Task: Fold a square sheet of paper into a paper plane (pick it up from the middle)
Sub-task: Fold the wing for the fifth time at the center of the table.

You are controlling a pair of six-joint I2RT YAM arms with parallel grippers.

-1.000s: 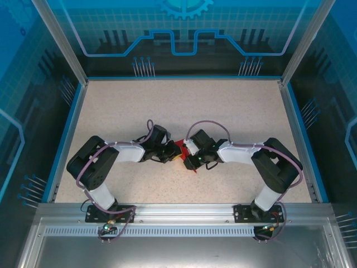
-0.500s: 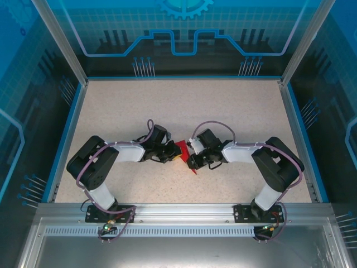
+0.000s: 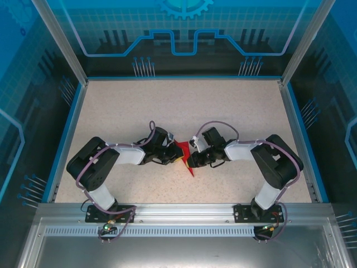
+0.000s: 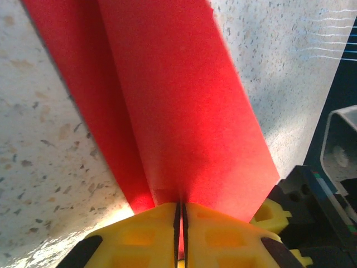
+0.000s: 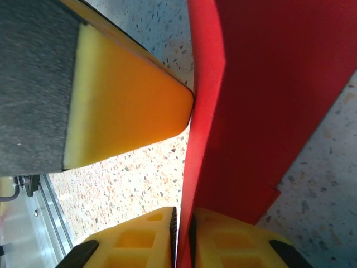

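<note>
Tightly on red paper: left end effector, not yet right end effector.

In the top view, the left arm is bent at an elbow near 8 o'clock, and its forearm is stretched toward 3 o'clock. The right arm is mirrored, with its elbow near 4 o'clock and its forearm pointed toward 9 o'clock. The wrists are set almost nose to nose just below centre. The left gripper is clamped on the folded red paper, its yellow fingers pressed together. The right gripper is closing on the same paper from the 3 o'clock side.
</note>
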